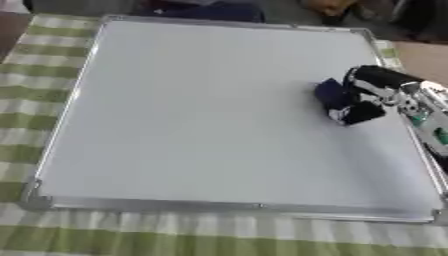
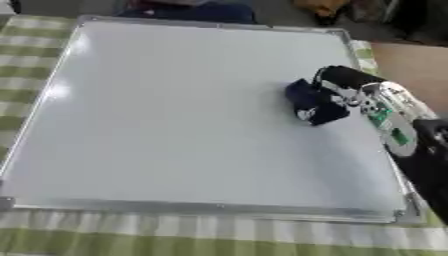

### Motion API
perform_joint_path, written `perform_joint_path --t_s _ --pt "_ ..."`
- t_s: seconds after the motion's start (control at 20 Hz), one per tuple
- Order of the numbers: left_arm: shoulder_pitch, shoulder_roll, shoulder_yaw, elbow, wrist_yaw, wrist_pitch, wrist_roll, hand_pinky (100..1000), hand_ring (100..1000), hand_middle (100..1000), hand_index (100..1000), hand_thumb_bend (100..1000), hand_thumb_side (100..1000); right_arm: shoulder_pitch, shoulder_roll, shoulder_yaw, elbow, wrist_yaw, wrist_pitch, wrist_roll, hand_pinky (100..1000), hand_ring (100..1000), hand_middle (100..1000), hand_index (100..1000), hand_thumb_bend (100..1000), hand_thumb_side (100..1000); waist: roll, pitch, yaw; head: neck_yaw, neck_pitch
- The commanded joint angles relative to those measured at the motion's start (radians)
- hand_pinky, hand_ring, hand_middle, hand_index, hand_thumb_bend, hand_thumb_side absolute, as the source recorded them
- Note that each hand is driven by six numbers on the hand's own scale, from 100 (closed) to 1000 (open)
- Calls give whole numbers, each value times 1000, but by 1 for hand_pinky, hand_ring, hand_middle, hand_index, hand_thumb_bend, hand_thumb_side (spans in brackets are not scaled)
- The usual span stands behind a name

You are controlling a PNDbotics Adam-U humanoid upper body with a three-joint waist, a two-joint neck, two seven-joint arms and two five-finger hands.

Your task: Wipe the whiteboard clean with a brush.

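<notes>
Dark brush (image 1: 337, 98) held in right hand (image 1: 374, 82); on whiteboard (image 1: 201, 115).

A green-and-white checked cloth (image 1: 201, 235) covers the table, its stripes showing along the near edge and down the left side. Beyond the far edge, a dark blue shape (image 1: 206, 10) lies at top centre, too blurred to identify. An orange-brown object (image 1: 328, 6) sits further right beside dark forms in the upper right corner. A bare brown surface (image 2: 404, 62) shows at the right, past the cloth.
</notes>
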Motion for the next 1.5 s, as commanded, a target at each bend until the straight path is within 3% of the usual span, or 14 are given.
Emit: perform_joint_path --t_s 0.05,0.25,0.5,1.5 --pt "-4 17 6 -19 -2 2 0 499 493 489 426 100 1000 1 -29 10 -10 -5 2 4 593 545 373 395 100 542 3 -19 1 2 -1" --pt "-4 17 5 -19 -1 2 0 499 494 488 427 100 1000 1 -29 11 -11 11 -7 8 473 384 386 399 100 555 3 -19 2 1 -3" --pt "-4 17 5 -19 -1 3 -1 500 493 487 426 100 1000 3 -29 14 -12 26 -19 13 365 266 362 385 100 555 2 -19 2 1 -3" --pt "-8 16 3 -19 0 6 -4 501 493 489 427 100 1000 34 -36 58 -145 -50 -5 58 286 230 293 348 100 459 1 -25 4 -4 -2"
